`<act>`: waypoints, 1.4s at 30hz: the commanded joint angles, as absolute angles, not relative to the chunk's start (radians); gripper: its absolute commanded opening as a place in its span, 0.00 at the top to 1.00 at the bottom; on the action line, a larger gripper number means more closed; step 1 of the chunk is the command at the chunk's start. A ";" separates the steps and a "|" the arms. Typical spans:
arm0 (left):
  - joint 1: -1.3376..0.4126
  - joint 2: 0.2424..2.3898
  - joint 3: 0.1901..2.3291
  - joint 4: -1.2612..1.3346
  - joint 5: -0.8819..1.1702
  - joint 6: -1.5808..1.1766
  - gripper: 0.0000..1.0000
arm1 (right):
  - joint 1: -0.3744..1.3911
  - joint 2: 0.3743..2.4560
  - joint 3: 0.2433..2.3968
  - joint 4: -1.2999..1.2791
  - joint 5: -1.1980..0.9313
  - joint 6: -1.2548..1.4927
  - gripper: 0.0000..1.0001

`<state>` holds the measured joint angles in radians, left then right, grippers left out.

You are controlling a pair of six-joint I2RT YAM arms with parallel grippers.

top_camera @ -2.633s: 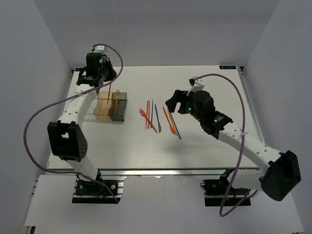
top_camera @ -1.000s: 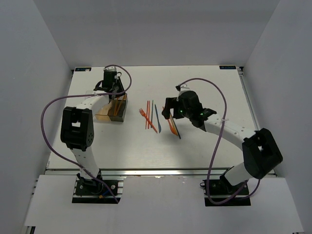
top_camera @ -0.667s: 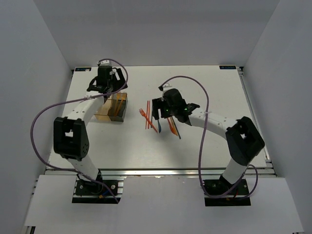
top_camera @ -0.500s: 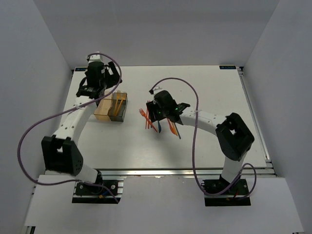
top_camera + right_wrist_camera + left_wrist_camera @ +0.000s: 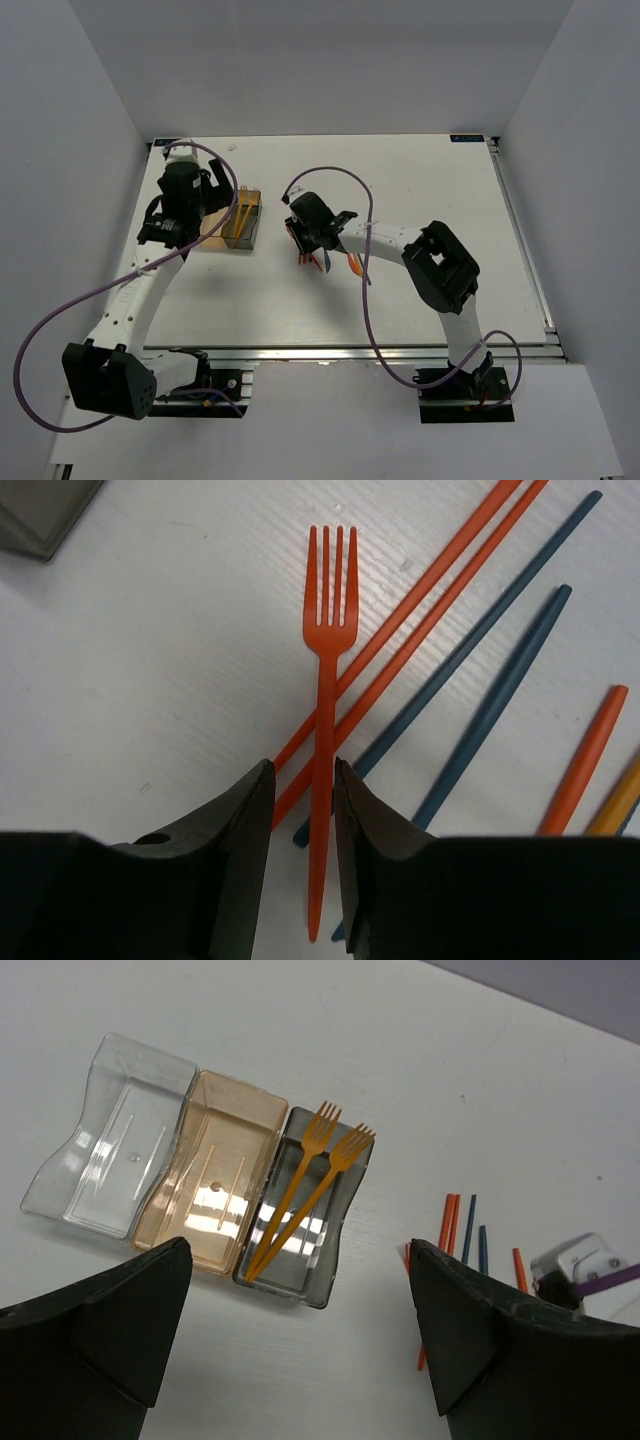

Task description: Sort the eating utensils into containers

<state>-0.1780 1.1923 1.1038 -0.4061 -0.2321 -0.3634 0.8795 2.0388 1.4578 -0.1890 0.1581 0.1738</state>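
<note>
So here's what we've got: the three bins (image 5: 195,1140) sit joined in a row on the far left of the table (image 5: 430,180), with the clear bin (image 5: 105,1140) on the left, the tan bin (image 5: 205,1185) in the middle and the grey bin (image 5: 335,1250) on the right. We count two yellow-orange forks (image 5: 305,1185) in the grey one, leaning with their tines poking over its far edge. Nothing lies in the other two. The left arm (image 5: 135,290) reaches up the left side, and the left claw (image 5: 300,1245) hangs above the bins with its jaws spread wide, holding nothing. The right arm (image 5: 385,238) folds across to mid-table, where the loose pieces lie: a red fork (image 5: 325,670) across two red sticks (image 5: 440,575), with two blue sticks (image 5: 490,695) beside them. The right claw (image 5: 300,763) is down there, its jaws narrow on either side of the red fork's handle. A sliver of table shows on one side, so it's not clamped yet.
</note>
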 commanded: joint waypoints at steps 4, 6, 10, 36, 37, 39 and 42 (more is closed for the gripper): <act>-0.170 1.128 1.043 -0.414 -0.224 -0.325 0.02 | 0.879 2.117 1.552 -0.219 0.213 0.146 0.67; -0.172 1.123 1.031 -0.408 -0.222 -0.322 0.02 | 0.879 2.131 1.557 -0.219 0.215 0.146 0.70; -0.170 1.126 1.031 -0.407 -0.203 -0.322 0.02 | 0.879 2.135 1.545 -0.221 0.219 0.156 0.82; -0.238 1.235 0.764 0.347 0.385 -0.965 0.02 | 0.910 1.675 1.292 -0.068 0.212 0.301 1.00; -0.261 1.250 0.778 0.356 0.384 -0.965 0.02 | 0.919 1.666 1.296 -0.071 0.219 0.302 1.00; -0.281 1.278 0.788 0.368 0.380 -0.965 0.05 | 0.925 1.652 1.310 -0.083 0.230 0.302 1.00; -0.305 1.305 0.813 0.354 0.371 -0.942 0.10 | 0.940 1.648 1.335 -0.110 0.264 0.290 1.00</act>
